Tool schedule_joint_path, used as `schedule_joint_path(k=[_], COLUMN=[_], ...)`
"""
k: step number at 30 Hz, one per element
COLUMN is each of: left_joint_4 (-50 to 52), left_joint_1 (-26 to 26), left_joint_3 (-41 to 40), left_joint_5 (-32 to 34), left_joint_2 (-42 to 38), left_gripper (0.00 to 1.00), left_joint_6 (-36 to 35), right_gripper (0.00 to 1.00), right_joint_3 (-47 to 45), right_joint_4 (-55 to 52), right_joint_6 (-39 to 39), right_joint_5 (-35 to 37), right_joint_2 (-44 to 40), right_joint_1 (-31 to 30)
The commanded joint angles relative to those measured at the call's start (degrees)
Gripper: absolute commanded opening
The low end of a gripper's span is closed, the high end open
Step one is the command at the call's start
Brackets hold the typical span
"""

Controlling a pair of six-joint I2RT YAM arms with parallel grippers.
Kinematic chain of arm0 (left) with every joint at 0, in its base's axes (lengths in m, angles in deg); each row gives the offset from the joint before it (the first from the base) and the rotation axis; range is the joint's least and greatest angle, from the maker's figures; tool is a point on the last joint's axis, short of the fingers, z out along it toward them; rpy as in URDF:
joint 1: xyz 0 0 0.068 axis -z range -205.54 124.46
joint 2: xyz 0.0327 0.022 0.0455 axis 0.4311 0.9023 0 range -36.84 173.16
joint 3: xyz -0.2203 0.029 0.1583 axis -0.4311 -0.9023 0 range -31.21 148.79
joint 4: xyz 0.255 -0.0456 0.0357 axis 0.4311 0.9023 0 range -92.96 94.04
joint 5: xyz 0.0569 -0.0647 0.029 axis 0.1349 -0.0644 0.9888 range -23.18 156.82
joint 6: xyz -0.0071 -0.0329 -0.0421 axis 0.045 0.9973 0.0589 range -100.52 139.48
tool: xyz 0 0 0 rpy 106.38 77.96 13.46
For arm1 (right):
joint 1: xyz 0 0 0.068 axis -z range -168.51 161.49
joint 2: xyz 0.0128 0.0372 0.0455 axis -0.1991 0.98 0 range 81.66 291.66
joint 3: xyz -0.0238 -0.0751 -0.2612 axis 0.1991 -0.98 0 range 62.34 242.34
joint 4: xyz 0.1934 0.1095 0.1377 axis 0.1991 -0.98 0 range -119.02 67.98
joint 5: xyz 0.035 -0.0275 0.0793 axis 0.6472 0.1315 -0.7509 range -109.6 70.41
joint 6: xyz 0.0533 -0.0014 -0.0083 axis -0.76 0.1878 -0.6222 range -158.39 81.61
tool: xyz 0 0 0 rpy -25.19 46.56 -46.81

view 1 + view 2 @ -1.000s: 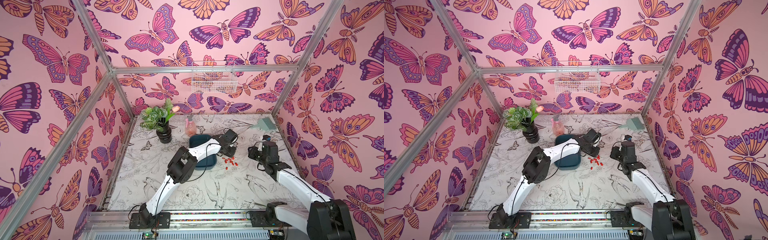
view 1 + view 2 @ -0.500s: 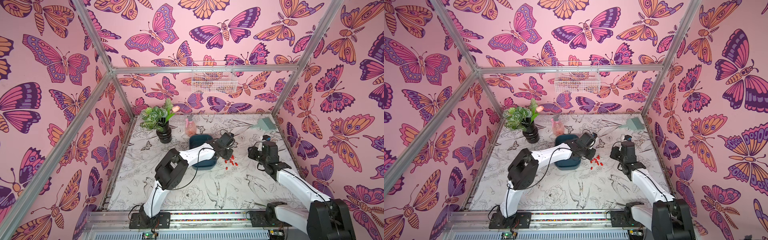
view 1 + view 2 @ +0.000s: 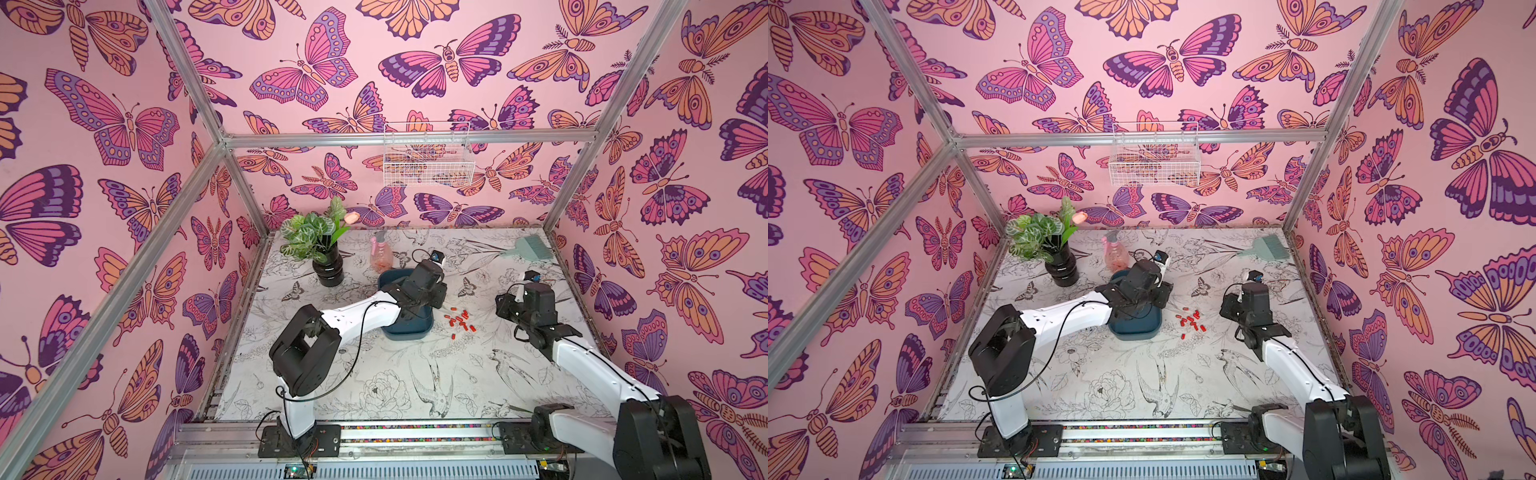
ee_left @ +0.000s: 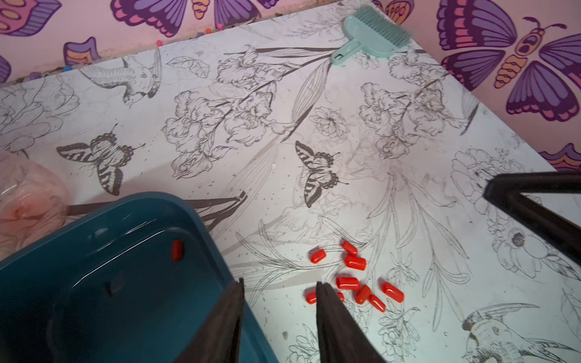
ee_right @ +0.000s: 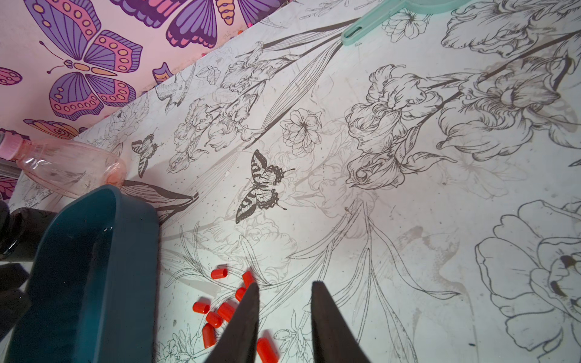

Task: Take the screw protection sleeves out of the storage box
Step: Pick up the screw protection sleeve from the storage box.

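The storage box (image 3: 409, 328) (image 3: 1136, 328) is a dark teal tray in mid-table. In the left wrist view one red screw protection sleeve (image 4: 177, 250) lies inside the box (image 4: 110, 283). Several more sleeves (image 3: 459, 322) (image 4: 355, 276) (image 5: 220, 309) lie scattered on the table just right of it. My left gripper (image 4: 279, 283) is open and empty. One of its fingers hangs over the box's right wall, the other over the nearest loose sleeves. My right gripper (image 5: 284, 284) is open too, low over bare table to the right of the sleeves, and holds nothing.
A plant in a black vase (image 3: 328, 270) and a pink spray bottle (image 3: 381, 257) stand behind the box. A teal hand brush (image 3: 528, 249) lies at the back right. A white wire basket (image 3: 428, 166) hangs on the back wall.
My left gripper has drawn back to the left, from over the loose sleeves to the box's right wall, and its jaws have opened wider. The right arm has not moved.
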Motion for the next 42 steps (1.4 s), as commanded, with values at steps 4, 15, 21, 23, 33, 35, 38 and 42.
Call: schedule_joint_path(k=[4,15,21,23,33,35,38,42], left_joint_4=[-3.71,-4.01,-3.34,-3.35,-3.43,-3.06,-1.48,0.57], left_joint_1=[-5.01,-9.11,-11.02,-11.5,-12.01,-12.36,-12.4,-12.53], left_joint_3=[-5.45,-7.08,-6.22,-6.05,-5.1,-3.87,-1.49,1.13], left_joint_5=[-3.65,-6.91,-9.46,-11.38,-12.71,-13.84,-14.13,-12.75], left_joint_2=[-2.47,-1.14,1.02,1.47,2.97,4.58,7.22,10.05], left_gripper=[0.43,0.38,0.36,0.35,0.37,0.38,0.38,0.38], left_joint_6=[6.63,10.87,12.08,12.16,11.57,11.61,11.57,11.0], right_gripper=[0.32,0.32,0.32,0.33,0.33,0.32,0.32,0.33], right_joint_3=[1.58,1.48,1.76,1.7,1.59,1.5,1.53,1.49], right_joint_4=[-0.81,-0.77,-0.84,-0.9,-0.42,-0.46,-0.36,-0.28], right_joint_6=[0.73,0.84,0.94,0.99,1.58,1.53,1.67,1.52], right_joint_5=[-0.34,-0.54,-0.74,-0.75,-2.09,-2.21,-2.26,-2.43], right_joint_2=[0.3,0.2,0.52,0.49,0.03,0.01,0.05,0.23], right_joint_1=[0.33,0.39,0.39,0.4,0.37,0.35,0.35,0.39])
